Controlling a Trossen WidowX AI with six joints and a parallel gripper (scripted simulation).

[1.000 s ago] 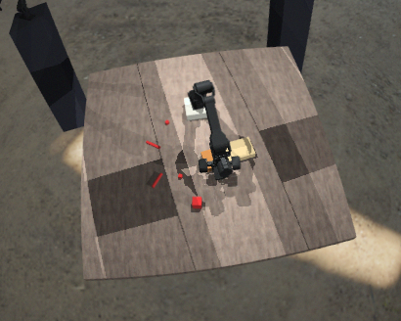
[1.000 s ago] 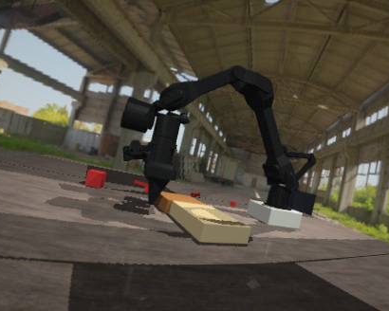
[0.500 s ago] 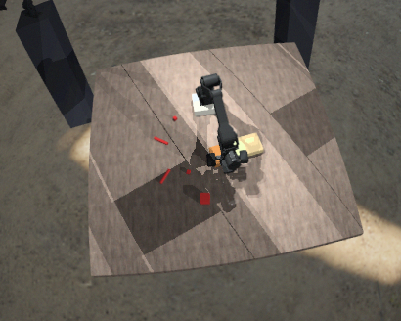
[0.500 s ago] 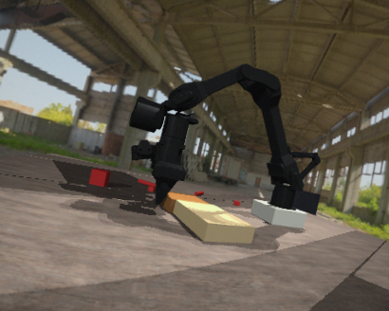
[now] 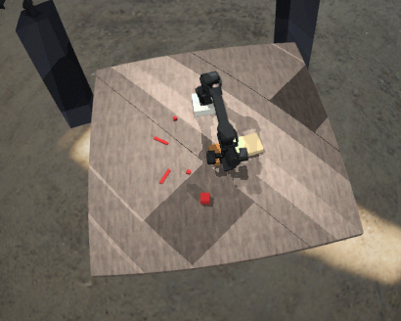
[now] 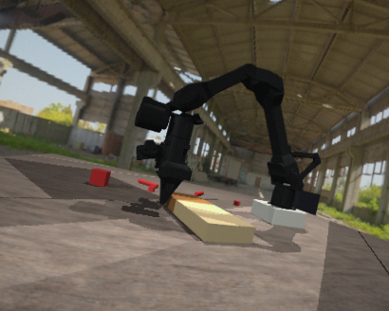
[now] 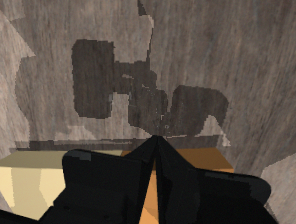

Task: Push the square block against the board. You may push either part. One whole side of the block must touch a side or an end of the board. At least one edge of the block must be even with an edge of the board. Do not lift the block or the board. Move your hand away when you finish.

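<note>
The orange square block (image 5: pixel 214 148) (image 6: pixel 191 199) (image 7: pixel 214 159) lies flat at one end of the pale yellow board (image 5: pixel 252 144) (image 6: pixel 214 222) (image 7: pixel 27 187). In the wrist view their front faces run in nearly one line, with no gap showing between them; the arm hides much of the seam. My gripper (image 6: pixel 163 204) (image 7: pixel 156 139) is shut and empty. Its tips are low, at the block's front side away from the arm's base, touching it or very near; contact cannot be told.
A red cube (image 5: pixel 205 198) (image 6: pixel 100 177) stands in front of the gripper. Two red bars (image 5: pixel 160 140) (image 5: pixel 164 176) and two tiny red cubes (image 5: pixel 175 117) (image 5: pixel 188 171) lie on the left in the top view. The arm's white base (image 5: pixel 202 106) (image 6: pixel 276 214) stands behind.
</note>
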